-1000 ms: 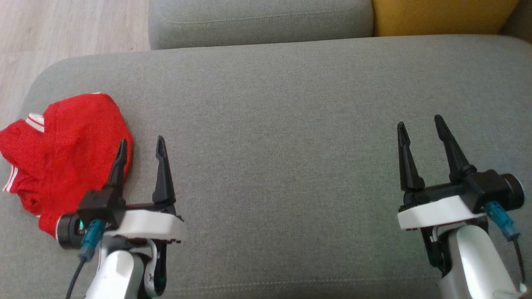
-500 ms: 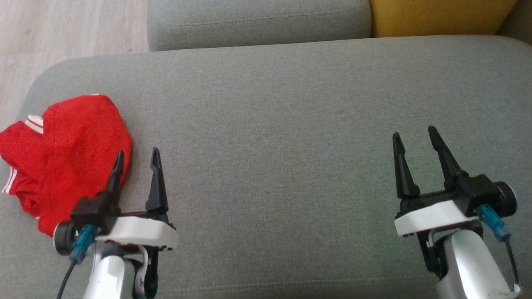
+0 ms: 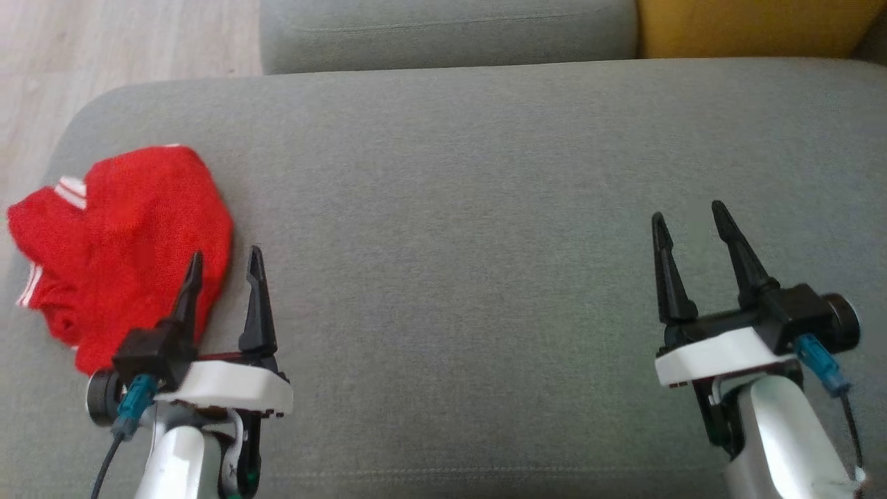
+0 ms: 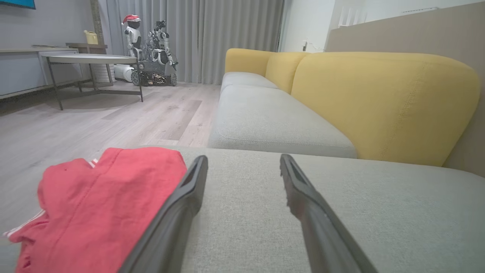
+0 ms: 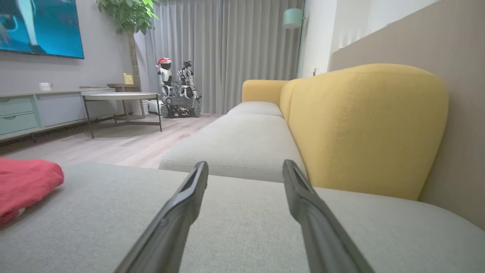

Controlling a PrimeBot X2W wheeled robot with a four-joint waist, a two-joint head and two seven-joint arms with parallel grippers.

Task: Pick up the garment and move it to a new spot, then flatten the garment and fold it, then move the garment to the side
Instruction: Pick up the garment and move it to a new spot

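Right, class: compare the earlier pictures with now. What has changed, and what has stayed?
The left gripper and right gripper have drawn back slightly toward the robot, open and empty. The camera shifted a little. The garment lies crumpled on the cushion as before.

You've got a red garment point(image 3: 132, 235) with white stripes beside your left black fingers point(image 3: 256, 305), grey cushion point(image 3: 450, 242) under them, yellow backrest point(image 3: 748, 24) beyond the right ones.
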